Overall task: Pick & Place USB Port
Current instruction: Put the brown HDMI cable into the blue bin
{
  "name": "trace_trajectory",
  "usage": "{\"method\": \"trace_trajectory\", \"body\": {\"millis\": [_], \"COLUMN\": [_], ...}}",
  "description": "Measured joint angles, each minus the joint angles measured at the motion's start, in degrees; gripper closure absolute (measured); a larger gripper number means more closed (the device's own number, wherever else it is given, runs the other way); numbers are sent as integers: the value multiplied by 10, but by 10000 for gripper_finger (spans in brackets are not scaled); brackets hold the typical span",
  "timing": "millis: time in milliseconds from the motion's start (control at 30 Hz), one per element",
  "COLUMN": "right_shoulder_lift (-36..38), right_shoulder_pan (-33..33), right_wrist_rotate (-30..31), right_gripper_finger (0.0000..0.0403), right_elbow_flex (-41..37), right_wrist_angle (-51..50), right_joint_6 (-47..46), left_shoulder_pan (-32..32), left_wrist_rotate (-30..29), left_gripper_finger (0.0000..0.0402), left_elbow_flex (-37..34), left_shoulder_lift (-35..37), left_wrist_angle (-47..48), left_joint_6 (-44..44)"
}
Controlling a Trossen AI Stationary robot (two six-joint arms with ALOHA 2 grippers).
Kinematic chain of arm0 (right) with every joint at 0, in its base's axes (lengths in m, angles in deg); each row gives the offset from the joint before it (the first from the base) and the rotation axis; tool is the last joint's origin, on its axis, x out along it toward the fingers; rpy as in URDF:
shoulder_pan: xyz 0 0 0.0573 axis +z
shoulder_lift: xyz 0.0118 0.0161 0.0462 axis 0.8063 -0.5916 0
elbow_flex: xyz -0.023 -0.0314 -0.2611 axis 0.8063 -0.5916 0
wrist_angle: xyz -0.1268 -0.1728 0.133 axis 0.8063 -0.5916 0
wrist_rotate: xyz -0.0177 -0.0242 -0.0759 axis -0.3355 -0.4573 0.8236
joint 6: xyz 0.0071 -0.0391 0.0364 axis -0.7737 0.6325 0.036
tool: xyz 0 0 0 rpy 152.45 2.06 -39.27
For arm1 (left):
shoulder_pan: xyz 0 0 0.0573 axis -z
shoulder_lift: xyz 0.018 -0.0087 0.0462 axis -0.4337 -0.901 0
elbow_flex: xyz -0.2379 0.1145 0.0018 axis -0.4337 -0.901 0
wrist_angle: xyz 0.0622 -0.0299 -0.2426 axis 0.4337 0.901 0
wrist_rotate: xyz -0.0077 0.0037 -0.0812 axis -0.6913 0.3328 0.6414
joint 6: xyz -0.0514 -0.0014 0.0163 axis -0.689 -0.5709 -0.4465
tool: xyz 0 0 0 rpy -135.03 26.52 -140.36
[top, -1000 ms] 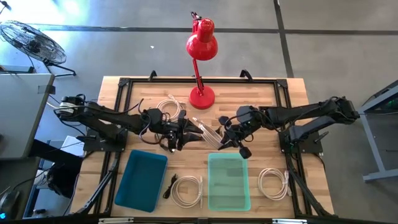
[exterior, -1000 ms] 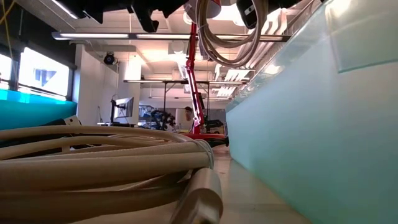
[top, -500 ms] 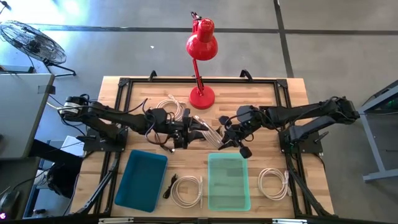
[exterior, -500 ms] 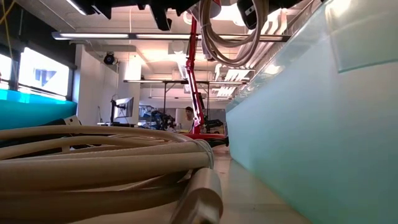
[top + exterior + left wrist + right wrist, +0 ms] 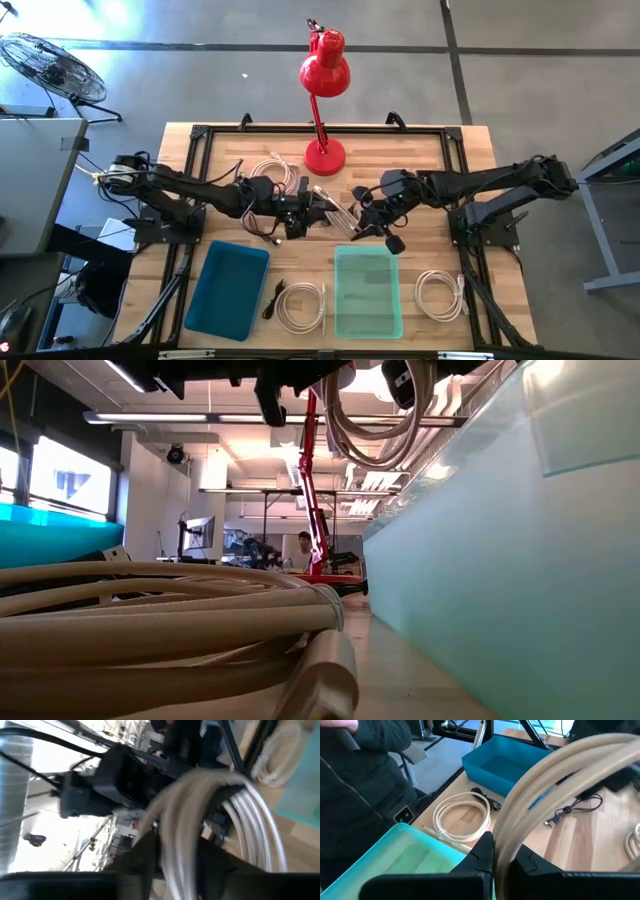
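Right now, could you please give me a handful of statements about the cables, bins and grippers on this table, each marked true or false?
1. The right gripper holds a coiled beige cable in the air. True.
2. The dark blue bin holds a coiled cable. False: it is empty.
3. The red desk lamp stands at the table's far edge. True.
4. The light green bin sits on the left arm's side of the dark blue bin. False: it sits on the right arm's side.
5. A coiled white cable lies on the table between the two bins. True.
6. The left gripper rests inside the dark blue bin. False: it is beside the held cable.
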Motion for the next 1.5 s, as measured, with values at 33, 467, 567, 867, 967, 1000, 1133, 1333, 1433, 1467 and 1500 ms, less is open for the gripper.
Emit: {"method": "trace_trajectory", "body": {"millis": [33,467,567,867,967,1000,1133,1333,1433,1467,1500], "right_shoulder_lift": [0,-1,0,9,28,37,76,130,144,147,148], "right_shoulder_pan": [0,1,1,0,-1,-1,-1,-1,-1,-1,-1], "right_wrist_rotate": [2,91,131,177,202,213,275,370,405,415,422], "right_gripper_finger": [393,343,310,210,186,181,170,175,180,181,182], "right_elbow_flex": [0,0,0,1,2,2,2,2,2,2,2], "right_wrist_angle": [-2,6,7,34,28,21,-9,-68,-95,-97,-97], "right_joint_6": [2,-61,-84,-60,-51,-50,-49,-49,-49,-48,-46], "left_shoulder_pan": [0,5,12,47,62,66,88,114,113,113,113], "left_wrist_rotate": [0,-19,-15,-57,-66,-67,-79,-201,-237,-247,-257], "left_gripper_finger": [350,372,372,372,372,372,372,372,372,372,372], "left_elbow_flex": [0,0,-1,-1,-1,-1,-1,-1,-1,-1,-1], "left_shoulder_lift": [-3,14,44,127,159,171,229,305,332,338,342], "left_wrist_angle": [-4,53,102,198,223,228,261,344,369,376,379], "left_joint_6": [7,12,-1,-31,-47,-53,-78,-134,-174,-180,-183]}}
